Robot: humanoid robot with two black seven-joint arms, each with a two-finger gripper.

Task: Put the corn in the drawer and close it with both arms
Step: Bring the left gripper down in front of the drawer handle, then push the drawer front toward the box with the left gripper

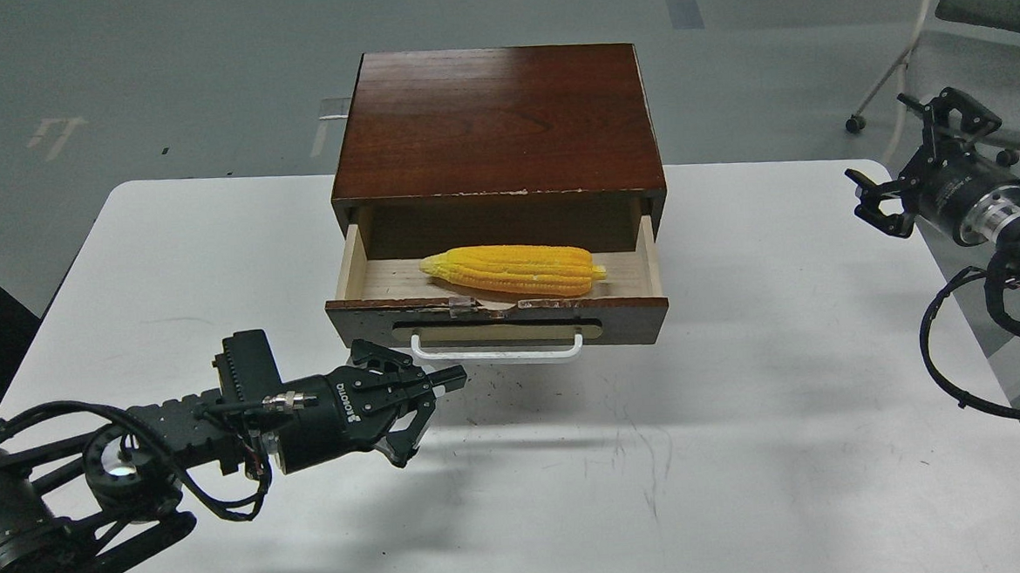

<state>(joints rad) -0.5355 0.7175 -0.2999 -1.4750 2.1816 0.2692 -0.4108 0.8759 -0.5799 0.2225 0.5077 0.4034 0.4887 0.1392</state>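
The yellow corn (513, 270) lies lengthwise inside the open drawer (496, 320), which is pulled out from the dark red-brown cabinet (497, 121). The drawer's white bar handle (496, 351) faces me. My left gripper (449, 380) hovers low over the table just left of and below the handle. It points right, its fingers look shut and it holds nothing. My right gripper (876, 138) is open and empty, raised beyond the table's right edge, well apart from the drawer.
The white table (744, 414) carries the cabinet at its back middle. A chair base (891, 66) and grey floor lie behind at right. Black cables (959, 359) hang off my right arm by the table's right edge.
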